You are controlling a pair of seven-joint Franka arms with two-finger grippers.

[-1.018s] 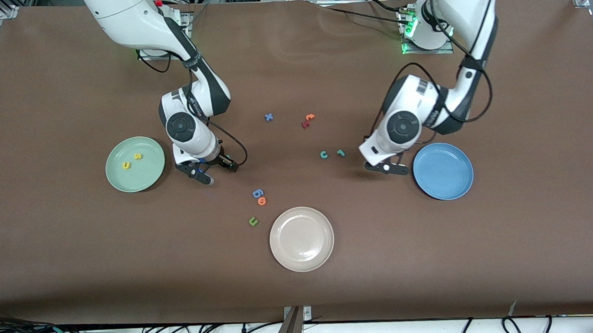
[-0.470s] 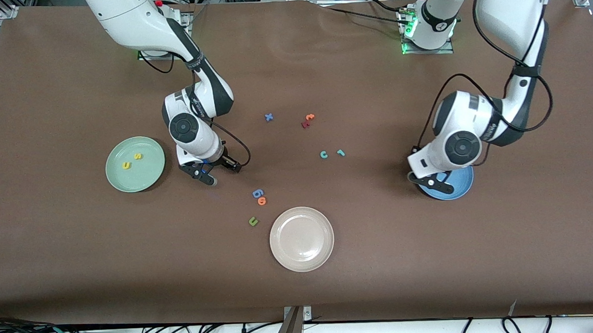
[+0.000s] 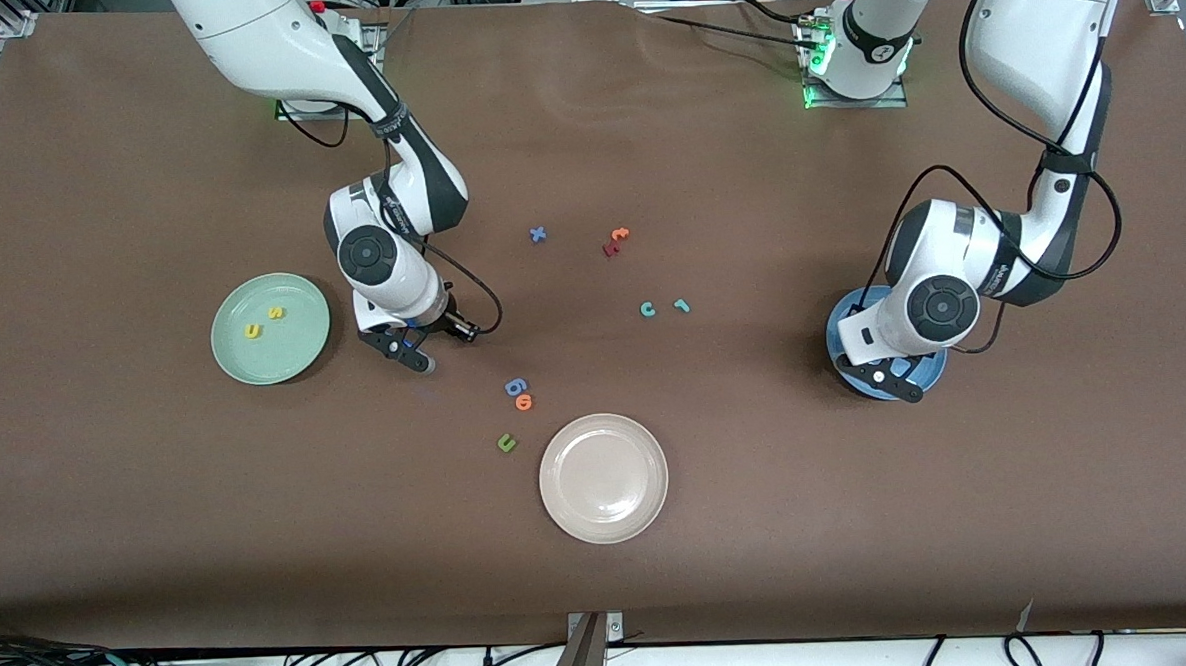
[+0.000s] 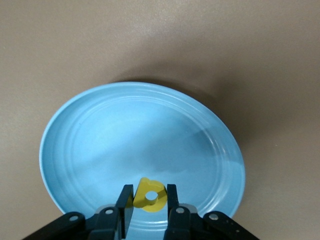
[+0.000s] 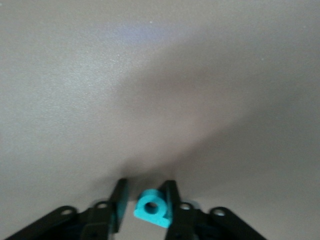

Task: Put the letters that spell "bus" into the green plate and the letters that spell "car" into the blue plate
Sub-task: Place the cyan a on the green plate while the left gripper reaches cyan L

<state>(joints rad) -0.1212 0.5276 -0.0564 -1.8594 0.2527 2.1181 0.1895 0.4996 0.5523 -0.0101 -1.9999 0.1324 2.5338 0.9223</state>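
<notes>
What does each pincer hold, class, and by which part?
Left pincer, over the blue plate: yellow "d", by its sides. Right pincer: teal "b", by its sides.

Brown table (image 3: 160, 512) with plates, scattered foam letters.

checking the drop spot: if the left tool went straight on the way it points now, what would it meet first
Most likely the blue plate. The left tool points down over it, with the yellow "d" between its fingers, so that letter would touch the plate's floor first. How high it hangs over the plate is unclear.
</notes>
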